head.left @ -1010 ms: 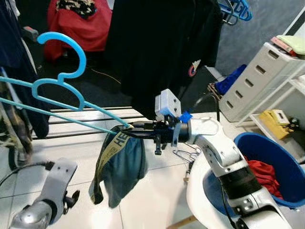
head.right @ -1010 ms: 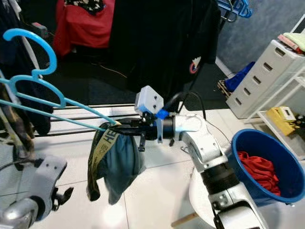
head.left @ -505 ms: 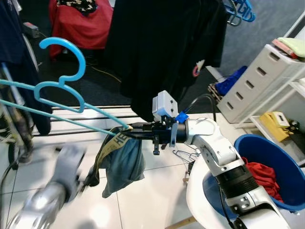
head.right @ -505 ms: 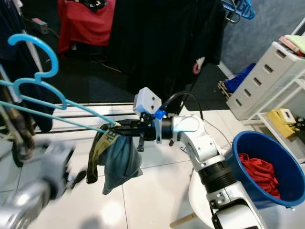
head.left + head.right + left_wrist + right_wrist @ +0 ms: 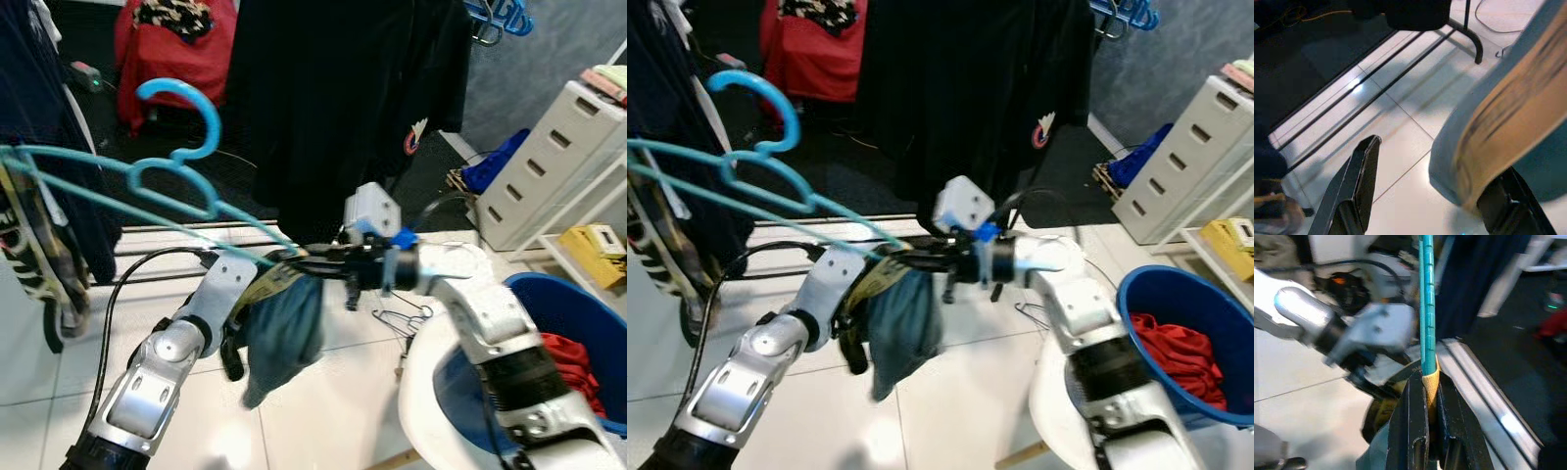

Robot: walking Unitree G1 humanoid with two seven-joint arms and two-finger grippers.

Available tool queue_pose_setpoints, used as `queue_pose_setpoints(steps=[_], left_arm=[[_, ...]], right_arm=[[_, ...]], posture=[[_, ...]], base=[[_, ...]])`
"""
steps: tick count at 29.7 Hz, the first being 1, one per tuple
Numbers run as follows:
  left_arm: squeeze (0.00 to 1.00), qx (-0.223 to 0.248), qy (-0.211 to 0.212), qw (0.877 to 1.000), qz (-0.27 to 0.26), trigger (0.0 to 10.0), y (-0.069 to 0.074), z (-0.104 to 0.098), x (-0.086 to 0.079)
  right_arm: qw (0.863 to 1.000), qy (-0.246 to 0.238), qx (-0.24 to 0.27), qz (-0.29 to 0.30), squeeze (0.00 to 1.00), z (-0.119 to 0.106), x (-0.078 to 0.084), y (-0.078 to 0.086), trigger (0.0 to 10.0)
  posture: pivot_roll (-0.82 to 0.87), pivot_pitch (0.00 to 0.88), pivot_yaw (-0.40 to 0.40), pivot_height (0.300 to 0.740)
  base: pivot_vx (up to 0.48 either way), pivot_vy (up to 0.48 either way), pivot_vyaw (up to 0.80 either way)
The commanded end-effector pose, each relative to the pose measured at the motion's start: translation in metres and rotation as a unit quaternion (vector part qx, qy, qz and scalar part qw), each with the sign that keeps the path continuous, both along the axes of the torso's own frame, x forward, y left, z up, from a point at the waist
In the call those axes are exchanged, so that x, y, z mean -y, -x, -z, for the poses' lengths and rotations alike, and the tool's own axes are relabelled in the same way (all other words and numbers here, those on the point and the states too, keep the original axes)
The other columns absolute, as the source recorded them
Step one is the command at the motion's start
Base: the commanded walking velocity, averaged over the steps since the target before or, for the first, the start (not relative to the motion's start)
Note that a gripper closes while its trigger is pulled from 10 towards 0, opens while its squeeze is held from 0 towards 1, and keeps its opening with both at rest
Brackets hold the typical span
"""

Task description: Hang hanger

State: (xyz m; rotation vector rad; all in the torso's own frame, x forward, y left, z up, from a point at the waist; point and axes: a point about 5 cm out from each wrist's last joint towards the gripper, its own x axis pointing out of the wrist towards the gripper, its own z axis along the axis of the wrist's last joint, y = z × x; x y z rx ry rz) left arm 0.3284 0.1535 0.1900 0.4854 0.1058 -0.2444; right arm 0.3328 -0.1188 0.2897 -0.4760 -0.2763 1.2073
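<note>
1. The right gripper [image 5: 306,262] is pinching the end of the hanger [image 5: 176,176] together with the waistband of the shorts [image 5: 284,328]. In the right wrist view its jaws are pressed tight on the teal bar [image 5: 1427,308] and the yellow band [image 5: 1431,384], probably so that the cloth is not sliding off the bar.
2. The left gripper [image 5: 1430,196] is reaching up to the shorts from below. Its jaws are spread, with one black finger [image 5: 1354,191] free over the floor and the other close under the cloth. I judge that it is preparing to support or straighten the garment, but whether it is already touching it I cannot tell.
3. The hanger is being held nearly level in the air, in front of the robot, with its hook [image 5: 181,113] pointing up and away toward the robot's left. It is not hanging on anything at this moment.
4. The shorts are hanging down from the gripped end, so their weight is pulling on one side only. This could be tilting the hanger when it is lifted.
5. Behind, dark clothes [image 5: 343,98] are hanging, and further blue hangers [image 5: 500,18] are showing at the top, which suggests a rail up there.
6. On the robot's right a blue tub [image 5: 1176,294] is holding red laundry [image 5: 1176,352], beside white drawers [image 5: 549,157]. The floor [image 5: 59,343] is of pale tiles.
</note>
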Motion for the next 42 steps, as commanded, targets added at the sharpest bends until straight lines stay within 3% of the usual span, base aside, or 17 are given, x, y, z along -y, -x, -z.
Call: queue_pose_setpoints(steps=[1, 6, 10, 11, 12, 13, 14, 23, 25, 27, 28, 29, 31, 33, 34, 35, 42], left_arm=[[0.00, -0.023, -0.003, 1.000, 0.006, 10.0, 0.002, 0.010, 0.001], [0.00, -0.051, -0.014, 0.999, -0.003, 10.0, 0.004, 0.024, -0.006], [0.00, -0.059, 0.019, 0.998, 0.020, 10.0, -0.006, 0.029, 0.025], [0.00, -0.059, 0.019, 0.998, 0.020, 10.0, -0.006, 0.029, 0.025], [0.00, -0.063, 0.023, 0.997, 0.029, 10.0, -0.009, 0.030, 0.035], [0.00, -0.070, 0.022, 0.996, 0.054, 10.0, -0.013, 0.037, 0.058], [0.00, -0.073, 0.019, 0.995, 0.062, 10.0, -0.014, 0.040, 0.064], [0.00, -0.086, 0.021, 0.994, 0.070, 10.0, -0.015, 0.047, 0.070], [0.00, -0.091, 0.019, 0.994, 0.058, 6.8, -0.018, 0.053, 0.067], [0.00, -0.093, 0.017, 0.994, 0.055, 6.8, -0.019, 0.056, 0.066], [0.00, -0.096, 0.015, 0.994, 0.052, 4.7, -0.020, 0.059, 0.065], [0.00, -0.096, 0.015, 0.994, 0.052, 4.7, -0.020, 0.059, 0.065], [0.00, -0.098, 0.008, 0.994, 0.046, 2.0, -0.024, 0.064, 0.065], [0.00, -0.098, 0.008, 0.994, 0.046, 2.0, -0.024, 0.064, 0.065], [0.00, -0.098, 0.007, 0.994, 0.042, 0.6, -0.026, 0.066, 0.065], [0.00, -0.096, 0.005, 0.995, 0.036, 0.0, -0.028, 0.067, 0.065], [0.00, -0.087, 0.005, 0.996, 0.013, 0.0, -0.031, 0.070, 0.064]], right_arm=[[1.000, -0.004, 0.000, 0.002, 0.00, 0.001, 0.004, 0.002, 10.0], [1.000, 0.002, 0.019, -0.002, 0.00, -0.013, 0.007, 0.003, 10.0], [0.999, -0.002, 0.037, -0.016, 0.00, -0.036, 0.004, 0.002, 10.0], [0.999, -0.002, 0.037, -0.016, 0.00, -0.036, 0.004, 0.002, 10.0], [0.999, -0.003, 0.038, -0.019, 0.00, -0.039, 0.004, 0.001, 10.0], [0.999, -0.002, 0.040, -0.022, 0.00, -0.042, 0.002, 0.002, 10.0], [0.999, -0.001, 0.040, -0.023, 0.00, -0.042, 0.002, 0.002, 10.0], [0.999, -0.001, 0.041, -0.025, 0.00, -0.043, 0.001, 0.003, 10.0], [0.999, -0.002, 0.040, -0.025, 0.00, -0.044, 0.002, 0.003, 10.0], [0.999, -0.002, 0.039, -0.025, 0.00, -0.045, 0.002, 0.004, 10.0], [0.999, -0.002, 0.039, -0.026, 0.00, -0.045, 0.002, 0.004, 10.0], [0.999, -0.002, 0.039, -0.026, 0.00, -0.045, 0.002, 0.004, 10.0], [0.999, -0.004, 0.038, -0.029, 0.00, -0.047, 0.002, 0.005, 10.0], [0.999, -0.004, 0.038, -0.029, 0.00, -0.047, 0.002, 0.005, 10.0], [0.999, -0.005, 0.037, -0.030, 0.00, -0.048, 0.002, 0.005, 10.0], [0.999, -0.005, 0.036, -0.033, 0.00, -0.048, 0.001, 0.006, 10.0], [0.998, -0.001, 0.034, -0.045, 0.00, -0.047, -0.001, 0.009, 10.0]], posture=[[-0.12, 0.225, -0.115, 0.740], [-0.13, 0.229, -0.111, 0.740], [-0.13, 0.228, -0.116, 0.740], [-0.13, 0.228, -0.116, 0.740], [-0.13, 0.228, -0.116, 0.740], [-0.14, 0.232, -0.118, 0.740], [-0.14, 0.232, -0.118, 0.740], [-0.15, 0.243, -0.116, 0.740], [-0.16, 0.246, -0.111, 0.740], [-0.16, 0.247, -0.110, 0.740], [-0.16, 0.248, -0.109, 0.740], [-0.16, 0.248, -0.109, 0.740], [-0.16, 0.252, -0.112, 0.740], [-0.16, 0.252, -0.112, 0.740], [-0.16, 0.245, -0.113, 0.740], [-0.17, 0.243, -0.116, 0.740], [-0.18, 0.233, -0.120, 0.740]], base=[[0.000, 0.000, 0.00], [0.000, 0.000, 0.00], [0.000, 0.000, 0.00], [0.000, 0.000, 0.00], [0.000, 0.000, 0.00], [0.000, 0.000, 0.00], [0.000, 0.000, 0.00], [0.000, 0.000, 0.00], [0.000, 0.000, 0.00], [0.000, 0.000, 0.00], [0.000, 0.000, 0.00], [0.000, 0.000, 0.00], [0.000, 0.000, 0.00], [0.000, 0.000, 0.00], [0.000, 0.000, 0.00], [0.000, 0.000, 0.00], [0.000, 0.000, 0.00]])
